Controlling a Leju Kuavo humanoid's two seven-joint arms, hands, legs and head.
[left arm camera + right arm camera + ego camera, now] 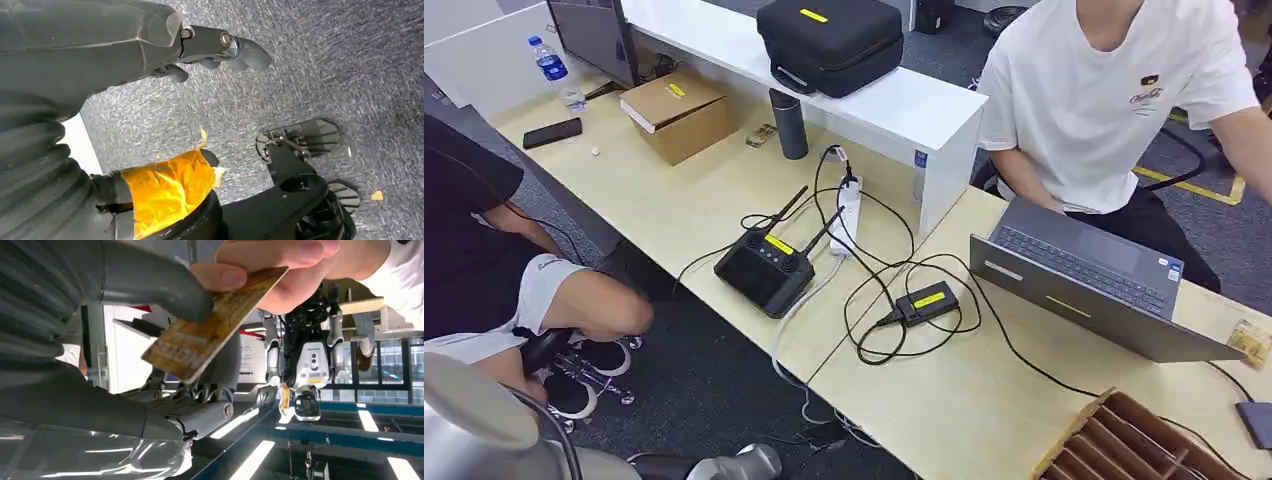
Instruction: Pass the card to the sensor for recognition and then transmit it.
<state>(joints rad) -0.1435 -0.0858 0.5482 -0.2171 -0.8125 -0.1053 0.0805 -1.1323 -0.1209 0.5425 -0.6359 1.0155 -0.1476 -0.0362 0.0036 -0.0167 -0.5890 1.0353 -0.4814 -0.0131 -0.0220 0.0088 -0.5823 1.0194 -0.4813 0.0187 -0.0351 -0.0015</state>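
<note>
A gold patterned card [200,337] lies between the thick grey thumb and the darker fingers of my right hand [185,355]. A person's hand [270,270] pinches the card's far end at the same time. In the head view another gold card [1250,343] shows at the right edge, on the desk. A power adapter, a small black box with a yellow label and a cable, lies mid-desk. My left hand [200,50] hangs over grey carpet with fingers apart and nothing in it; orange tape [167,187] wraps its thumb.
A person in a white shirt [1104,90] sits behind an open laptop [1084,275]. A black controller with antennas [766,265], a power strip [850,215] and looping cables lie left of the power adapter. A wooden slotted rack [1139,445] sits at the front right. Another person [484,260] sits at left.
</note>
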